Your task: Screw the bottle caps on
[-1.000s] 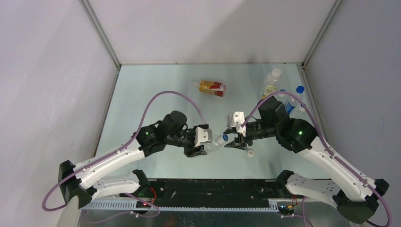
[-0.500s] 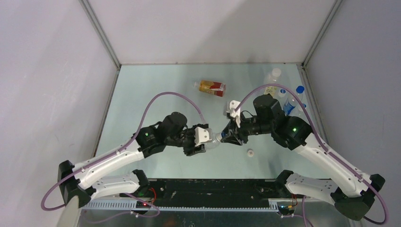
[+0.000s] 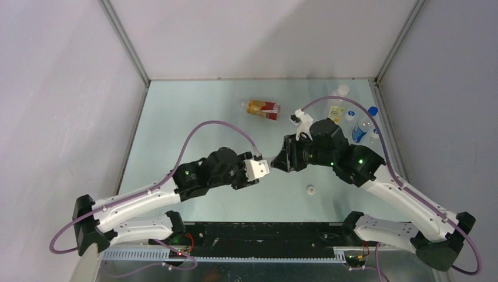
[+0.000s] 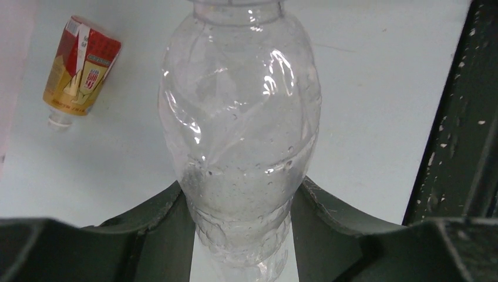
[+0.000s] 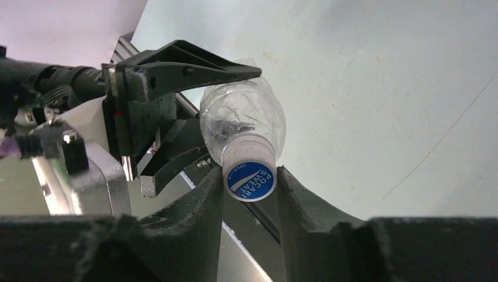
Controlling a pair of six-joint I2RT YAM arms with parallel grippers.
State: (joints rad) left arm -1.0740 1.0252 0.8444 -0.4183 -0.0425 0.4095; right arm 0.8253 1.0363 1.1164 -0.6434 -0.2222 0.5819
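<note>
The clear bottle (image 4: 241,135) is held tilted between the two arms, cap end higher, apparently lifted off the desk (image 3: 194,117). The left fingers (image 4: 155,226) pinch its lower body from both sides. The right fingers (image 5: 305,220) pinch the blue cap (image 5: 251,180), which sits on the bottle's neck with its printed top facing the right wrist camera.

The step in hand looks like the turning-on of this cap. To do it well, the right wrist's roll axis should run straight down the neck. Any tilt risks cross-threading, and the cap's face looks close to square on here. A light push along the neck while turning should help the threads catch.

The bottle wall is thin and crinkled, so it will likely give under load. The left pinch has to be firm enough to stop the body spinning, yet not so hard that it crushes. If the wrist runs out of roll, the fingers should spread, roll back and pinch again, not force the turn. Stop once the bottle starts to twist in the left hold.

A white cap (image 3: 310,189) rests on the desk near the right arm, and the amber bottle (image 3: 263,108) lies on its side farther back, uncapped as far as I can tell.
</note>
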